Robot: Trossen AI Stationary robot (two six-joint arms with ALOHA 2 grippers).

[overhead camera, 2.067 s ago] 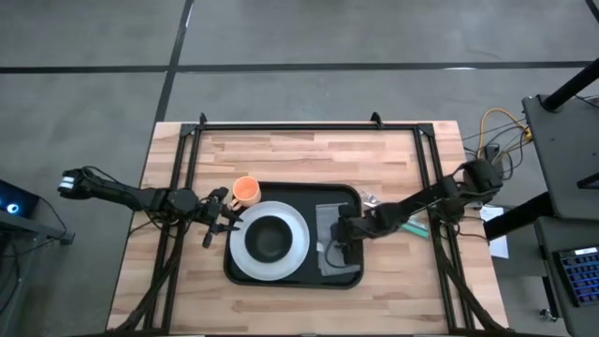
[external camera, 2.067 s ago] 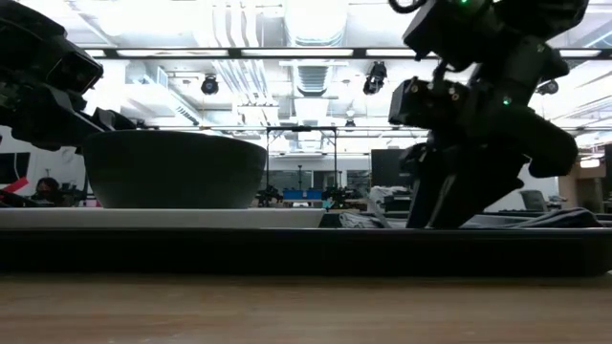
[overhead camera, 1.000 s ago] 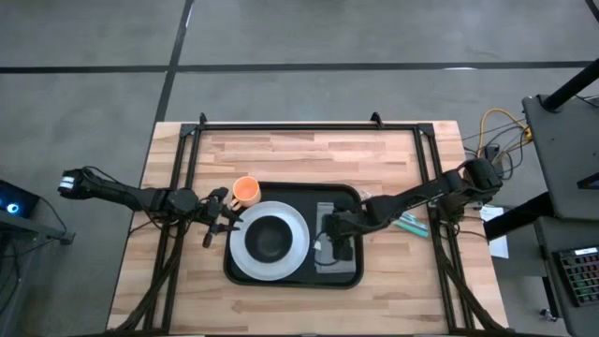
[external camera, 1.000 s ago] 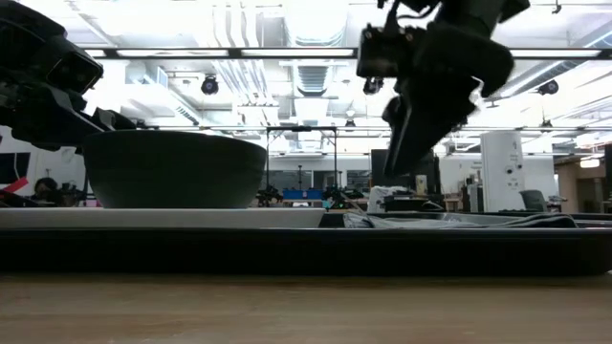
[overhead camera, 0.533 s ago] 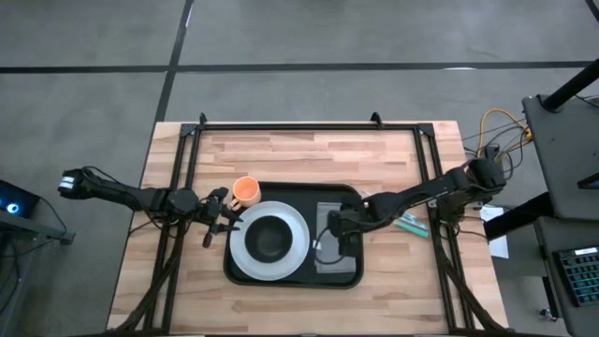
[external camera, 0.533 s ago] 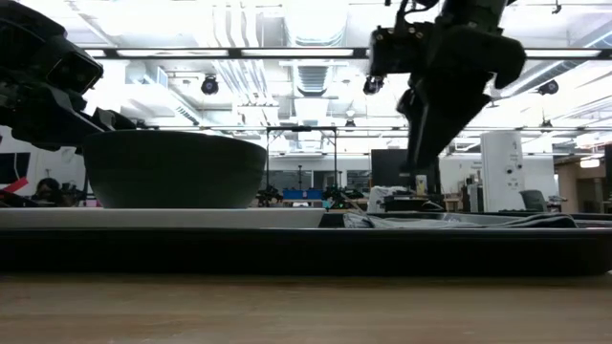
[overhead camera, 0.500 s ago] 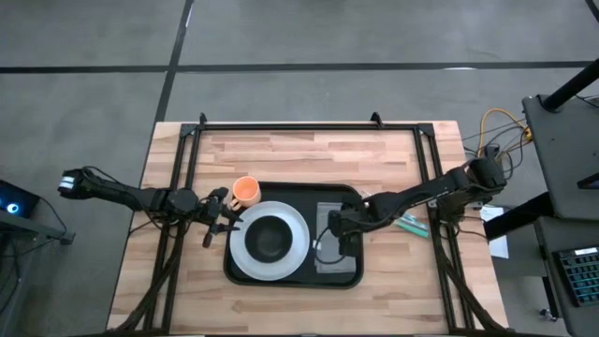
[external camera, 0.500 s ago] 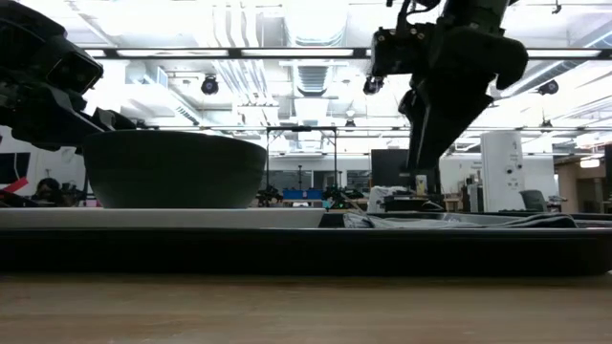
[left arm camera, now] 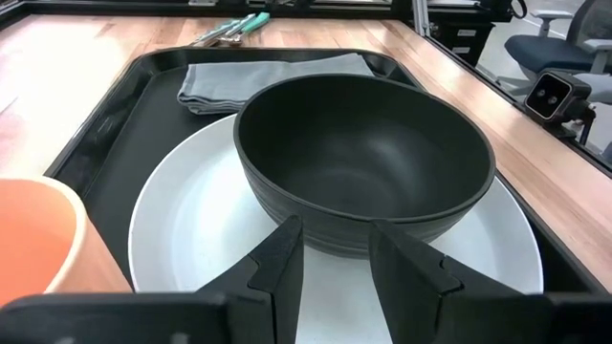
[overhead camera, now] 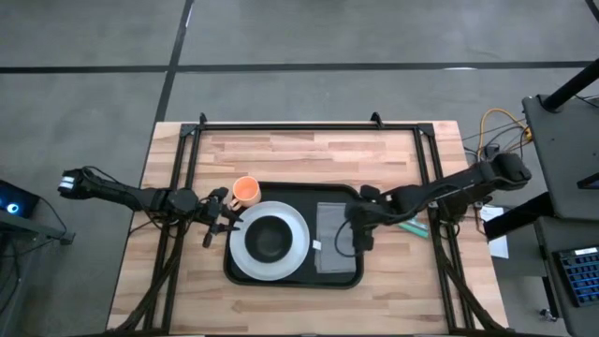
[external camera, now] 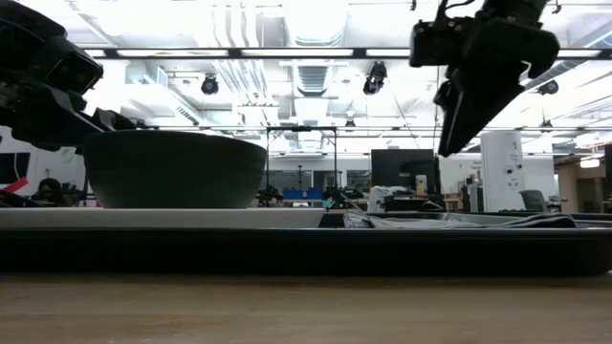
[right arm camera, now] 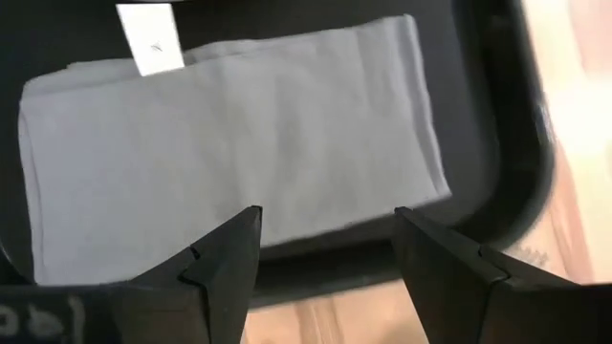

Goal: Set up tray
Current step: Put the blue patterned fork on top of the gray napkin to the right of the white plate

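The black tray (overhead camera: 281, 277) lies on the wooden table. On it a white plate (overhead camera: 241, 253) carries a dark bowl (overhead camera: 270, 239), and a folded grey cloth (overhead camera: 331, 238) with a white label (right arm camera: 151, 38) lies flat on its right part. An orange cup (overhead camera: 246, 191) stands in the tray's far left corner. My right gripper (overhead camera: 359, 230) is open and raised above the cloth's right edge and the tray's right rim (right arm camera: 502, 143), touching nothing. My left gripper (left arm camera: 335, 229) is open at the tray's left rim, facing the bowl (left arm camera: 363, 162).
Teal-handled utensils (overhead camera: 410, 225) lie on the table to the right of the tray, close to my right arm. A black metal frame runs along the table's far edge and sides. Bare wood shows beyond the tray toward the far edge.
My right gripper has moved from over the cloth's middle toward the table's right edge and a little higher, and now hangs over the tray's right rim. The cloth stays flat on the tray. My left arm has kept still.
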